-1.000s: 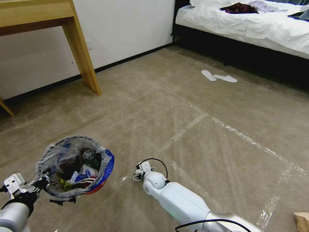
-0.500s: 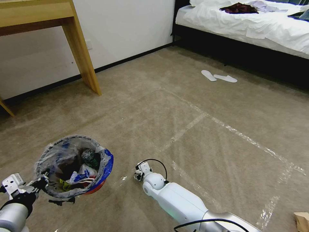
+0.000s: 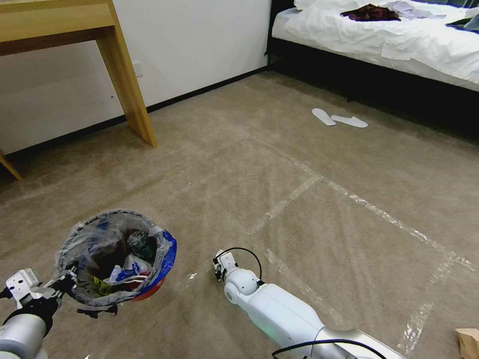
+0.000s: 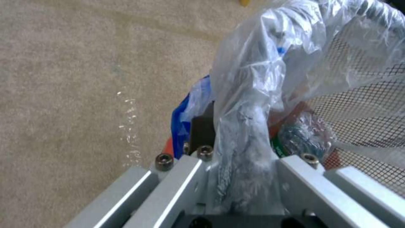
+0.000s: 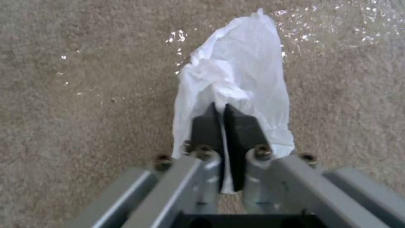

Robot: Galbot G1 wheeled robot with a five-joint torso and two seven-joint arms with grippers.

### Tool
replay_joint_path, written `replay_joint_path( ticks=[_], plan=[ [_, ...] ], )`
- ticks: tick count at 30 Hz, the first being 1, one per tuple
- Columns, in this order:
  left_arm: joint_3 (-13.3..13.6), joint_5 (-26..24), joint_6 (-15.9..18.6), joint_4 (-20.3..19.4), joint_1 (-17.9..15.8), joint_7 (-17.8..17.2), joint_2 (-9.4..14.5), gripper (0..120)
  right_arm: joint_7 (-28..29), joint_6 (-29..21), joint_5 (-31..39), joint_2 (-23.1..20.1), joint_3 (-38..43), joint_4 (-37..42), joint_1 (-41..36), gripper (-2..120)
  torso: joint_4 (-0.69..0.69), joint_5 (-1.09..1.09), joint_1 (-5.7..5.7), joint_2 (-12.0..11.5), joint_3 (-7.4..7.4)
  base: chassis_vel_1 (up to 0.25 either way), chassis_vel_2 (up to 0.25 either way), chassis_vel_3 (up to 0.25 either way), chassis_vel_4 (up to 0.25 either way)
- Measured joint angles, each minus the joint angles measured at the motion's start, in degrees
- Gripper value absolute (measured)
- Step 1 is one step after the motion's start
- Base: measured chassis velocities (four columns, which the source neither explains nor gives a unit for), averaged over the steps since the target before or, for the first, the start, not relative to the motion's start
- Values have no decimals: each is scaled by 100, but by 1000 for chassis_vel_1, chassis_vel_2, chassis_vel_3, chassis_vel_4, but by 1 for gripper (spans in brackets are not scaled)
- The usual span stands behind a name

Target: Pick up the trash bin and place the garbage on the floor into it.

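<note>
The trash bin (image 3: 162,262), red with a blue rim and a crinkled clear liner, hangs above the floor (image 3: 309,164) at the lower left, with litter inside it. My left gripper (image 3: 67,285) is shut on its near rim; in the left wrist view one dark finger (image 4: 202,126) presses the rim (image 4: 182,122) and the liner covers the other. My right gripper (image 5: 221,108) points down at the carpet just right of the bin and is shut on a white tissue wad (image 5: 236,63), a piece of the garbage. A brown paper bag (image 3: 469,341) lies at the lower right edge.
Two flat white slippers (image 3: 339,119) lie near the bed (image 3: 389,40) at the back right. A wooden desk leg (image 3: 127,85) stands at the back left by the wall. Shiny tape strips (image 3: 379,212) cross the carpet.
My right wrist has turned a little and shifted slightly to the right, low over the carpet. The bin and left arm have barely swayed.
</note>
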Motion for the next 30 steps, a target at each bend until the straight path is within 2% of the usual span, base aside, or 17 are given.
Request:
replay_joint_path(
  ticks=[8,24,30],
  plan=[
    [28,23,-4,7,-1,1,-12,1,-33,43,-12,-41,0,46,-35,0,0,0,0,0,0,0,0,0,0],
    [115,60,-5,55,-74,-14,-7,1,111,-53,387,-575,295,1178,-170,0,0,1,0,0,0,0,0,0,0],
    [138,65,2,76,-96,-23,2,1,179,-122,602,-824,553,1848,-236,0,0,1,0,0,0,0,0,0,0]
  ],
)
